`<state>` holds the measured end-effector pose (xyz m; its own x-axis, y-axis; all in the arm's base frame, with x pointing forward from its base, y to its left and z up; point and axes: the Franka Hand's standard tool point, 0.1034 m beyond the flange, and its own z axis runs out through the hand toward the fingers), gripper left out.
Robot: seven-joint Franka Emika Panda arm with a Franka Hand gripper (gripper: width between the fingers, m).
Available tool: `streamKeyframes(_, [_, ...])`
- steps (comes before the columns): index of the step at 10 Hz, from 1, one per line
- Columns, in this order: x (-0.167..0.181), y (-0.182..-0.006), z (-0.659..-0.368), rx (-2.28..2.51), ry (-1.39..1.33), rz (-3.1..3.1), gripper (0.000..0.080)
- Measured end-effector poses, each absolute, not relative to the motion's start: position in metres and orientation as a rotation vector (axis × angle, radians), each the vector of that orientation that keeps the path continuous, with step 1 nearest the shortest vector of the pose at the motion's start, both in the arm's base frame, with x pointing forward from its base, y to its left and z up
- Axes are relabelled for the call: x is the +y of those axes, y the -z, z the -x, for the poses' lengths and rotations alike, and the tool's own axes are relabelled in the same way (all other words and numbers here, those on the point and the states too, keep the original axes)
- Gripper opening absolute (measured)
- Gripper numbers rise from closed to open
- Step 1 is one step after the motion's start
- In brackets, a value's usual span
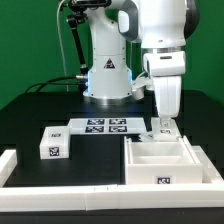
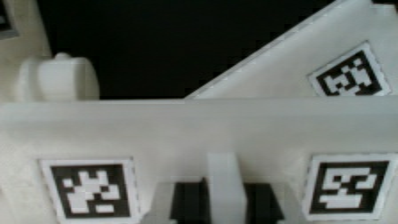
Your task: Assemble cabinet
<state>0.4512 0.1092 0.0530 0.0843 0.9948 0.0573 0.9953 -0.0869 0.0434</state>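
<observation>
Nearest to us in the exterior view runs a long white border rail (image 1: 70, 190), laid across the front of the black table (image 1: 30, 115). Just behind it, toward the exterior view's right, we see the cabinet (image 1: 150, 163): a large white box, open side up and hollow, with an inner wall dividing it and one tag (image 1: 165, 180) on its near side. We find the gripper (image 1: 165, 127) pointing straight down at a small white tagged piece just behind the cabinet, the white arm (image 1: 165, 45) rising above it. In the wrist view we make out two dark fingers (image 2: 187, 205) on either side of a thin upright white rib (image 2: 222, 170), which stands on a broad white face (image 2: 196, 125) with a tag to each side of it. The fingers press on that rib, though the picture is blurred. Toward the exterior view's left a small white block (image 1: 52, 146) bearing a tag sits well apart from the cabinet. Further back, between the two, the marker board (image 1: 105, 126) lies flat on the table.
</observation>
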Motion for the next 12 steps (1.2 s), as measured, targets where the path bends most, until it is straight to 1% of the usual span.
streamKeyframes(3, [0.1137, -0.0553, -0.4548, -2.097, 0.125, 2.330, 0.0070])
streamKeyframes(12, [0.1162, -0.0528, -0.4598, -2.053, 0.132, 2.365, 0.0070])
